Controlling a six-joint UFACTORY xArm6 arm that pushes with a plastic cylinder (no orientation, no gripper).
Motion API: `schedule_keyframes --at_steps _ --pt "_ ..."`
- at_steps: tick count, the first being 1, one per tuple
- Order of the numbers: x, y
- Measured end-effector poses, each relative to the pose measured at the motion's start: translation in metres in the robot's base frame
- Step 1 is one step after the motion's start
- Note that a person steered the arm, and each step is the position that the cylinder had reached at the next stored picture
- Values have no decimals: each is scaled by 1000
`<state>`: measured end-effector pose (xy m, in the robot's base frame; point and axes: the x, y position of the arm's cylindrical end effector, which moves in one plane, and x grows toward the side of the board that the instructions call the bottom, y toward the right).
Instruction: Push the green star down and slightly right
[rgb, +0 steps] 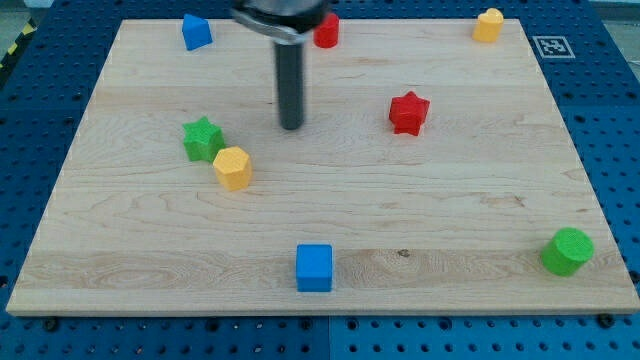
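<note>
The green star (203, 138) lies on the wooden board (400, 200) at the view's left. A yellow hexagon block (232, 167) sits just below and right of it, touching or nearly touching it. My tip (291, 126) is the lower end of the dark rod, on the board to the right of the green star and slightly above it, well apart from it. The tip touches no block.
A red star (408, 112) lies right of the tip. A blue block (196, 32), a red block (326, 31) half hidden by the arm, and a yellow block (488, 25) line the top. A blue cube (314, 267) and a green cylinder (567, 251) sit near the bottom.
</note>
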<state>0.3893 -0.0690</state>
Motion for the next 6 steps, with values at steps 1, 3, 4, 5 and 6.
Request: schedule_keyframes --at_steps 1,3,4,5,6 --pt "-2 -79" --pt "-13 -141" --pt "-32 -129" --pt "-21 -96" --pt "-1 -82"
